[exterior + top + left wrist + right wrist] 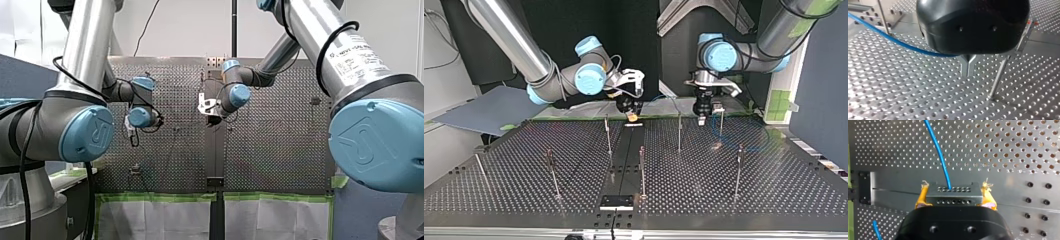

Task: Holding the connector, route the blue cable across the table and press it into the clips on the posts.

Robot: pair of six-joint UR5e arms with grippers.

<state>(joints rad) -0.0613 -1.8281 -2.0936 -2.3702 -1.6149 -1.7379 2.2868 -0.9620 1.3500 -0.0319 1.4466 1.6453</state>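
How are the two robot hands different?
My right gripper has yellow pads; my left gripper has thin metal fingers. My right gripper clamps the grey connector; my left gripper's fingers are pressed together, with the blue cable running up to them. Both have black bodies.

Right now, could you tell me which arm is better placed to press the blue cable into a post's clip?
Probably left: my left tool appears shut on the blue cable, low over the table beside a post, whereas my right tool is busy clamping the connector.
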